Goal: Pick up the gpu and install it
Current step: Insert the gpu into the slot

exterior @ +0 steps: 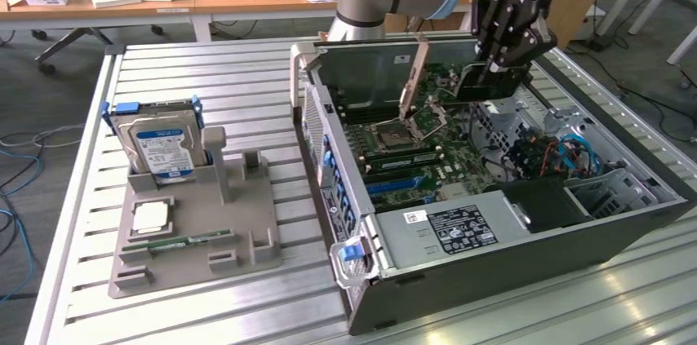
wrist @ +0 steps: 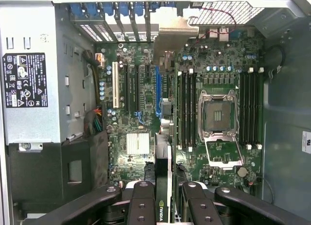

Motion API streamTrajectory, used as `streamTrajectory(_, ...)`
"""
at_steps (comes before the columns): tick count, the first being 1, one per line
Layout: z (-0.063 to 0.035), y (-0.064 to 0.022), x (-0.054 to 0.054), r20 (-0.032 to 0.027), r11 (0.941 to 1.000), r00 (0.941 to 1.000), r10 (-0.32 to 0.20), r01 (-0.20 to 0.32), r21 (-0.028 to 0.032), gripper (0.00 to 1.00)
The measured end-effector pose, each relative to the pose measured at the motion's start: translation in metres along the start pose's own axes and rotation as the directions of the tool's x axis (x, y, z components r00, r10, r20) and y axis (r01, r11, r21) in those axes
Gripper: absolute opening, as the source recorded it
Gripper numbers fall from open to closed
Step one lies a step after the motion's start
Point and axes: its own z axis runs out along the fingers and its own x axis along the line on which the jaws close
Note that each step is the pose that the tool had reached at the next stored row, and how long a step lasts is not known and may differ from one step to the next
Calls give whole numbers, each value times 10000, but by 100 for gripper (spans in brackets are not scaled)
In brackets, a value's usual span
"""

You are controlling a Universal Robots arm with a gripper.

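My gripper [exterior: 492, 68] hangs over the open computer case [exterior: 610, 235], shut on the gpu [exterior: 477, 90]. The card is held on edge above the motherboard [exterior: 430, 161], its long silver end bracket [exterior: 415, 76] pointing toward the case's rear wall. In the wrist view the gpu [wrist: 164, 152] shows edge-on between my black fingers [wrist: 142, 203], with my gripper [wrist: 165, 208] around it. Its bracket [wrist: 174, 33] sits short of the rear slot openings. The card runs just beside the blue expansion slot [wrist: 157, 91] and is above the board, not seated.
Inside the case are the open processor socket [wrist: 217, 113], memory slots [wrist: 186, 108], a small heatsink [wrist: 138, 143] and the power supply [exterior: 446, 227]. On the exterior view's left, a grey fixture [exterior: 245, 223] holds a hard drive [exterior: 163, 145], a memory stick [exterior: 179, 241] and a processor chip [exterior: 150, 216].
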Motion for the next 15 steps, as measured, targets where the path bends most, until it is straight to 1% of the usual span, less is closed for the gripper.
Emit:
streamTrajectory(5,15,38,0,-1,10000,10000,-3,3,10,26)
streamTrajectory(15,145,55,1,-1,10000,10000,-4,4,11,26)
